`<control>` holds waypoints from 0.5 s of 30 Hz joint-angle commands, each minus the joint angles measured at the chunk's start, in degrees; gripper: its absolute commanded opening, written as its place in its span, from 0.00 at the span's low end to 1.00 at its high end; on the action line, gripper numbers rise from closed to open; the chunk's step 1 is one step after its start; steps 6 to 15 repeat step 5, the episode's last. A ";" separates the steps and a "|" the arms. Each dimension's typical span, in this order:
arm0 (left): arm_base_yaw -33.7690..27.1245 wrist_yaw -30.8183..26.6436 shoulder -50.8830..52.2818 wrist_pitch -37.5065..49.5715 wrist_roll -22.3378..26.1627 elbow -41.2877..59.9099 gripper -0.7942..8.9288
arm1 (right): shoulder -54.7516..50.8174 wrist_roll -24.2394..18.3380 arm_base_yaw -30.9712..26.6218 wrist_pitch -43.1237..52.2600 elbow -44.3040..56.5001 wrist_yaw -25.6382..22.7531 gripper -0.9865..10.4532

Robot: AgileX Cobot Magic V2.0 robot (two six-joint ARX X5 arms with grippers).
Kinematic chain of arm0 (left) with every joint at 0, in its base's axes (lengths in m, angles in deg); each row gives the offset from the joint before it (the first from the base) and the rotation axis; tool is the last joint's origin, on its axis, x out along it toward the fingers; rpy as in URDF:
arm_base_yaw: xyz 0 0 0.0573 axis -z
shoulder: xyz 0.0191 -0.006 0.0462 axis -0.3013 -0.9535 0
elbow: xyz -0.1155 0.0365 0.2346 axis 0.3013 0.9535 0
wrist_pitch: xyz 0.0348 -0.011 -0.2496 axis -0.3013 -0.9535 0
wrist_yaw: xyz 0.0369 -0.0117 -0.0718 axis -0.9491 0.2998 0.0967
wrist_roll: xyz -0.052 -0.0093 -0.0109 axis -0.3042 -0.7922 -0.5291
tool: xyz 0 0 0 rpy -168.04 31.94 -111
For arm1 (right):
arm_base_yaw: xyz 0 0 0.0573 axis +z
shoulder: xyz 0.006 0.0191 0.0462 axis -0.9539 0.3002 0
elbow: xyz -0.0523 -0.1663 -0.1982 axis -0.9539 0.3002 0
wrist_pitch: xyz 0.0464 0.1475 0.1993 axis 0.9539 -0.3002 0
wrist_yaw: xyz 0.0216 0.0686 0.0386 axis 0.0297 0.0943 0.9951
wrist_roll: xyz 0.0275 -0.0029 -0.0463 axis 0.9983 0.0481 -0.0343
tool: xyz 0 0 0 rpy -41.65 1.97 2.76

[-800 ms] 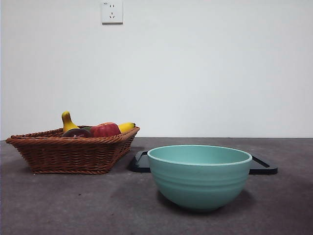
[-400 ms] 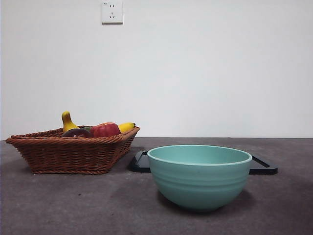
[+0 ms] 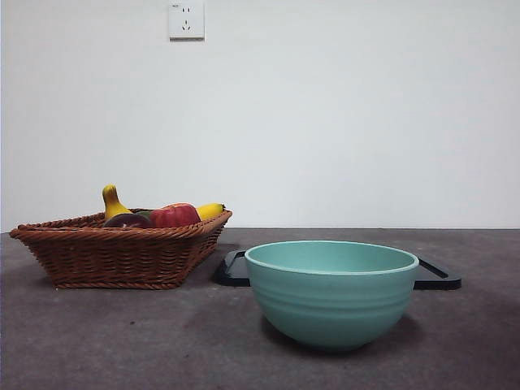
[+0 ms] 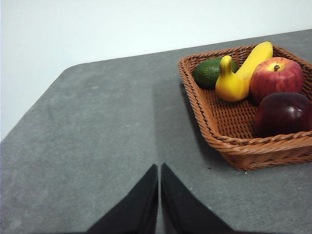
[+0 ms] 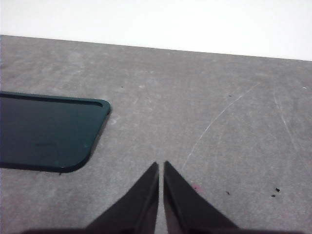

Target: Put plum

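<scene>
Glossy dark maroon round plum [image 4: 283,113] sits in the brown wicker basket [image 4: 229,139] at its near rim beside the red apple [image 4: 276,78]; left gripper [image 4: 159,168] and right gripper [image 5: 161,165] both clenched empty.

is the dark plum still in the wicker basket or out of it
In. The glossy dark purple plum lies inside the brown wicker basket, beside the red apple.

Left hand [image 4: 159,168] and right hand [image 5: 161,165] — jaws closed.
</scene>
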 commanded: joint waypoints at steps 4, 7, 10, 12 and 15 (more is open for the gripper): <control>-0.11 -0.07 0.13 -0.48 -0.33 1.18 0.09 | -0.15 0.42 -0.13 0.52 0.28 0.02 0.09; -0.11 -0.07 0.11 -0.50 -0.33 1.18 0.09 | -0.15 0.42 -0.13 0.52 0.28 0.02 0.09; -0.11 -0.07 0.11 -0.50 -0.33 1.18 0.09 | -0.15 0.42 -0.13 0.52 0.28 0.02 0.09; -0.11 -0.07 0.11 -0.50 -0.33 1.18 0.09 | -0.15 0.42 -0.13 0.52 0.28 0.02 0.09; -0.11 -0.07 0.11 -0.50 -0.33 1.18 0.09 | -0.15 0.42 -0.13 0.52 0.28 0.02 0.09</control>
